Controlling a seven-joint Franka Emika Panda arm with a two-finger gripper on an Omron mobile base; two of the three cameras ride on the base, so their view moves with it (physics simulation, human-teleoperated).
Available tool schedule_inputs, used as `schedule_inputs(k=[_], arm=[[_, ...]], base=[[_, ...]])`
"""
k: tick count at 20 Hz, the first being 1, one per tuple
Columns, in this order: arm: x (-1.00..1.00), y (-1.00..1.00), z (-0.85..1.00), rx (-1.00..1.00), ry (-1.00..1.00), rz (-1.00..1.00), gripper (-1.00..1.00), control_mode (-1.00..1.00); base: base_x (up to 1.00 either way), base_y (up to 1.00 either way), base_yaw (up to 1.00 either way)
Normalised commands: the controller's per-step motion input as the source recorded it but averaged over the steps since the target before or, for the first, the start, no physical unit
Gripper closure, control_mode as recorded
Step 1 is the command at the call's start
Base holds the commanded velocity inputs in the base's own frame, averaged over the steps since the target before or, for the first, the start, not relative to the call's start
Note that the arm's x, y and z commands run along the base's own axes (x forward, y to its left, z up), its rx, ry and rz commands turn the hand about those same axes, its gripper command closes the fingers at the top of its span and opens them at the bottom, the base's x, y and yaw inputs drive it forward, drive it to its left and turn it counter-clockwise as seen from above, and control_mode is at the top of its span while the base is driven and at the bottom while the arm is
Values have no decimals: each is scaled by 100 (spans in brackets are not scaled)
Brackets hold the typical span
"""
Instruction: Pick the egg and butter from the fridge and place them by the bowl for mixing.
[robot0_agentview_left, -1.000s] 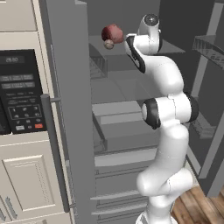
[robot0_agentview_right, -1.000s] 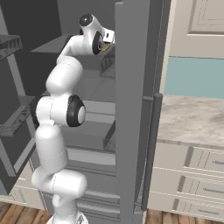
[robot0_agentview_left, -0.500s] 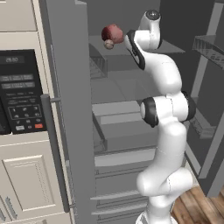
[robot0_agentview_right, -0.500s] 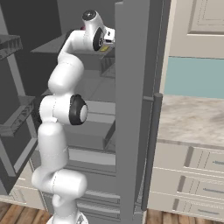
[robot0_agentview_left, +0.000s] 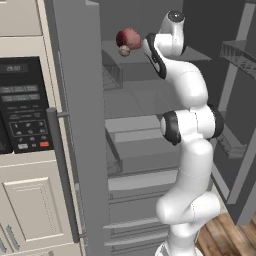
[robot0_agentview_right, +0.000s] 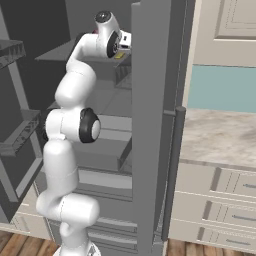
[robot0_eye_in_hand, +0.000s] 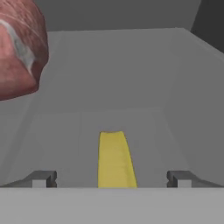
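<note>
Since the earlier frames the arm's top joint has swung further in toward the fridge (robot0_agentview_left: 80, 125); from the left base view the wrist now sits closer over the top shelf (robot0_agentview_right: 65, 50), and from the right base view the hand end has slid toward the door edge. Nothing else in the scene has shifted.

All places below are given relative to the fridge. Its door stands open, long bar handle toward the room, grey shelves and drawers exposed. Outside it to the left is the black-fronted microwave (robot0_agentview_left: 22, 107); outside to the right, a pale marbled counter (robot0_agentview_right: 220, 135) over cream drawers. No bowl can be made out from here.

On the top shelf, left side, lies a lumpy red-pink chunk (robot0_agentview_left: 128, 38). Touching its underside is the egg (robot0_agentview_left: 124, 50), a small pale oval.

Also on the top shelf is the butter (robot0_eye_in_hand: 115, 159), a slim yellow stick. In the hand view it lies lengthwise, pointing away from the hand, near end between the two fingertips.

Hand (robot0_eye_in_hand: 113, 178): fingers spread fully apart, one on each side of the butter, neither touching it. It holds nothing.

Judgement: the inward move has lined the hand up on the butter, so butter looks to be the first pick. Egg untouched. Next the hand needs to advance slightly and close squarely across the stick's narrow width. The red chunk sits near the approach on the left.
</note>
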Motion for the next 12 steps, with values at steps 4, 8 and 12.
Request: schedule_inputs(k=[4,8,12], arm=[[0,0,-45,5,0,0,100,-100],[0,0,-31,1,0,0,100,-100],[0,0,-35,0,1,0,100,-100]], base=[[0,0,0],[0,0,0],[0,0,0]])
